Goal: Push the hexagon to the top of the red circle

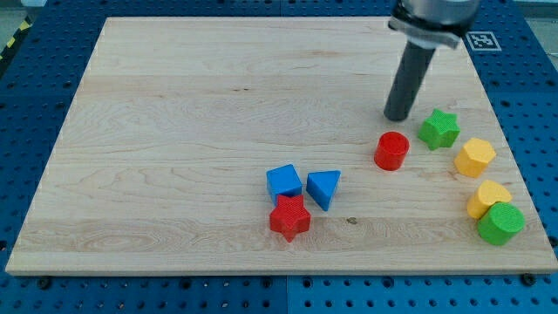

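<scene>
The yellow hexagon (474,158) lies near the board's right edge, to the right of and slightly below the red circle (391,150). My tip (398,117) rests on the board just above the red circle, a small gap between them, and to the left of the green star (438,129). The tip is well to the upper left of the hexagon and touches no block.
A second yellow block (487,198) and a green circle (500,223) sit at the lower right. A blue cube (284,181), a blue triangle (323,187) and a red star (289,217) cluster at the lower middle of the wooden board (174,131).
</scene>
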Robot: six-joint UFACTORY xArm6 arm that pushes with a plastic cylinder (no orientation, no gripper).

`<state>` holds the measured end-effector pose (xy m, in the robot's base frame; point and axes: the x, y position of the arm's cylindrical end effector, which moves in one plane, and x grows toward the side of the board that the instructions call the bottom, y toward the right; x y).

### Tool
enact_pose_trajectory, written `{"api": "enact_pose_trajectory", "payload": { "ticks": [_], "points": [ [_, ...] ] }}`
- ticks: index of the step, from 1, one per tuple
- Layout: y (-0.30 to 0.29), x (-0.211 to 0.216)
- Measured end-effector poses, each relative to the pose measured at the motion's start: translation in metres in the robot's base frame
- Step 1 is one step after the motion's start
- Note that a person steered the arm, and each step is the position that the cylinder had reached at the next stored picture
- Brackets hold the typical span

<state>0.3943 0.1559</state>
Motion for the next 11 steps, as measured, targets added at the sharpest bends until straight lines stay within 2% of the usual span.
{"api": "enact_pose_trajectory", "payload": {
  "ticks": [1, 2, 3, 4, 5, 6, 8, 11],
  "points": [
    [0.043, -0.021],
    [0.132, 0.031],
    [0.136, 0.098],
    [0.136, 0.122],
    [0.129, 0.121],
    [0.096, 0.117],
    [0.085, 0.087],
    [0.001, 0.039]
  ]
}}
